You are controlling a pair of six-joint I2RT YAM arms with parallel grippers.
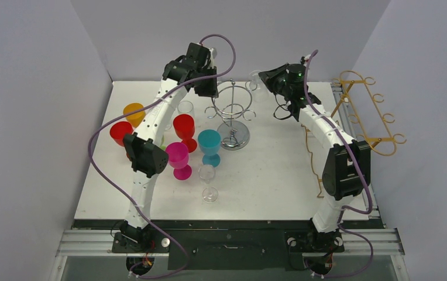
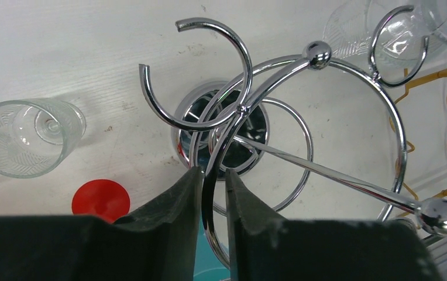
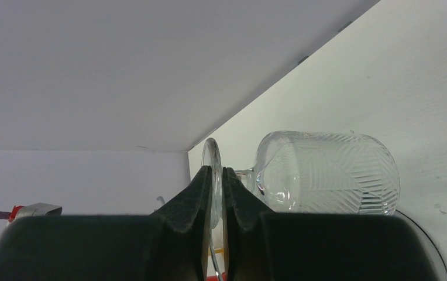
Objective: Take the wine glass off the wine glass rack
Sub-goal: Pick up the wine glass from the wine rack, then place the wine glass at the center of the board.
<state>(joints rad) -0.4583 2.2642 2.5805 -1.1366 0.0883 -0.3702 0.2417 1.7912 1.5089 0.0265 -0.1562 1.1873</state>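
Now my right fingers [image 3: 186, 216] are clenched on the foot of the wine glass [image 3: 326, 172], off the rack [image 2: 316, 54] and just beside it. My left fingers [image 2: 168, 216] straddle a rack wire; I cannot tell if they grip.

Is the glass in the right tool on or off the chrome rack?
Off. The right tool pinches the wine glass by its foot; no wire rings its stem, from above it is clear of the chrome rack.
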